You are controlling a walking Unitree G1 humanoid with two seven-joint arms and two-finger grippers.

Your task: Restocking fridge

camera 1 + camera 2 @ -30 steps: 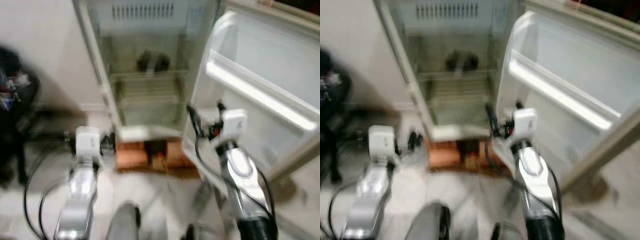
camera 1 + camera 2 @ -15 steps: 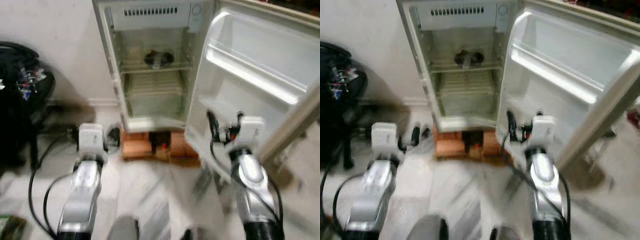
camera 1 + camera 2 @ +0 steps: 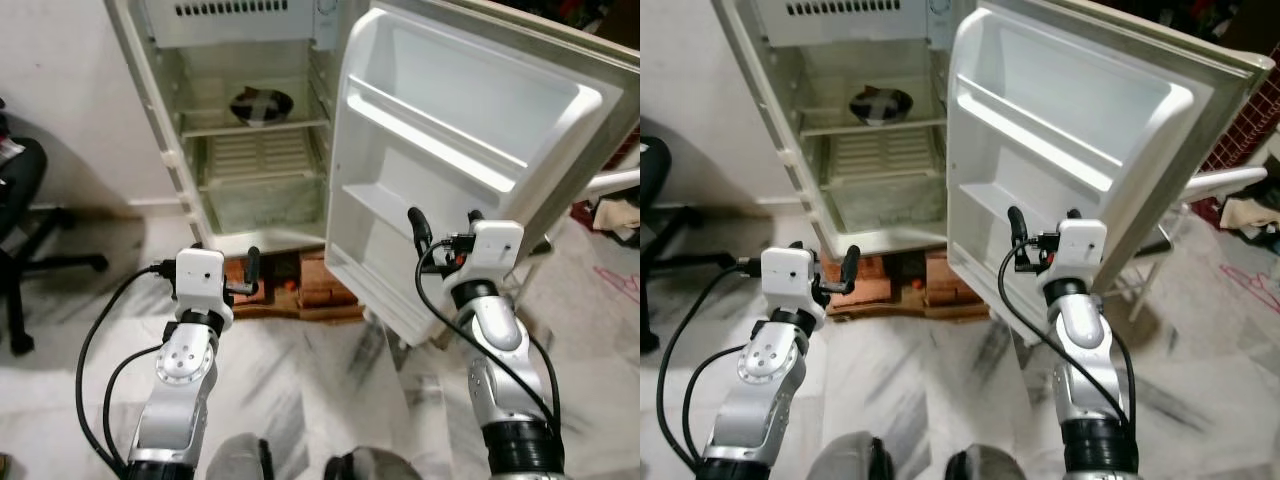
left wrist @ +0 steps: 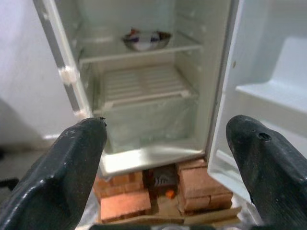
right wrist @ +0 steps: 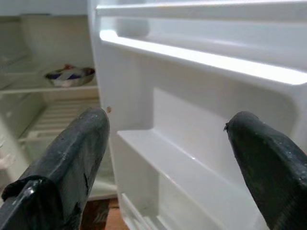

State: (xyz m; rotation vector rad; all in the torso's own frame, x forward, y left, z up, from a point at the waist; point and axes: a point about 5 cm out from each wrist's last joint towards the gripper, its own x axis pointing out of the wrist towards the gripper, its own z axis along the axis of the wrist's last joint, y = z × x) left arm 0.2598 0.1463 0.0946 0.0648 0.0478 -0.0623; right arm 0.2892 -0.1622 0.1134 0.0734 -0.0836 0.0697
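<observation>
Two end effectors hang spread and empty: left end effector faces the open fridge, where a bowl sits on a shelf; right end effector faces the door.

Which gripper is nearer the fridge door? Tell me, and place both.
Right. The right gripper hovers open just before the door, at its lower shelves. The left gripper is open too, off to the side, before the fridge's open body, near the bricks.
</observation>
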